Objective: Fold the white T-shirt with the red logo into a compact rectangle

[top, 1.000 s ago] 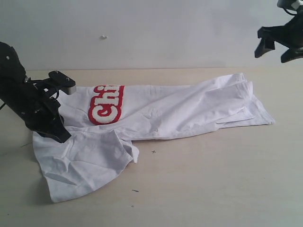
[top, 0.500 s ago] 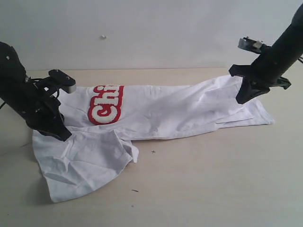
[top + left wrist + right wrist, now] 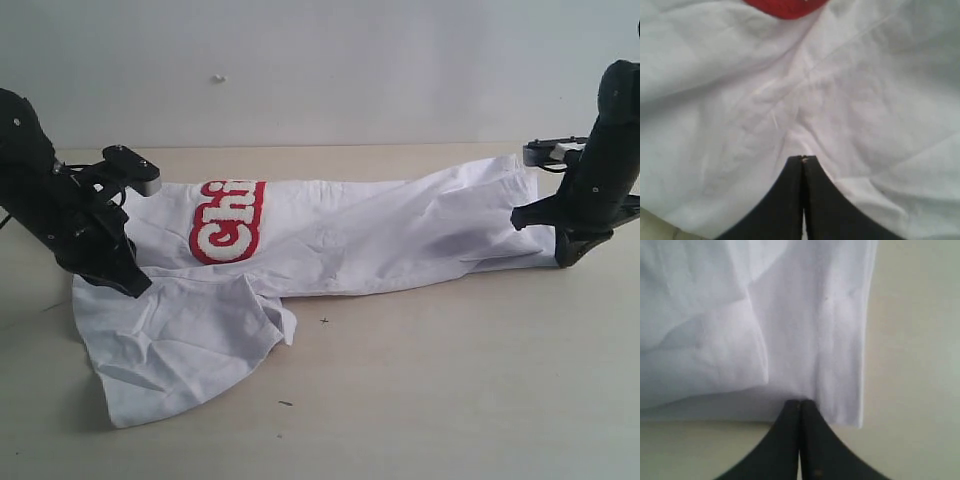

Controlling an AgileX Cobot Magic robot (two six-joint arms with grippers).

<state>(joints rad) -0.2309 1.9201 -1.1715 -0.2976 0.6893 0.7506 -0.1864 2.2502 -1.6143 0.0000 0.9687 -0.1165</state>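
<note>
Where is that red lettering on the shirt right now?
In the exterior view the red logo lies on the left part of the white T-shirt, close beside the left gripper.

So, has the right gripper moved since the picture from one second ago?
Yes. The right gripper came down from high against the wall to the table, at the right end of the white T-shirt, and is shut on its edge.

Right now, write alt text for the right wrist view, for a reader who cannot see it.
Two black fingers, pressed shut, pinch the hem of a white T-shirt close to its corner. The wrinkled shirt lies in overlapping layers on a pale beige table.
</note>
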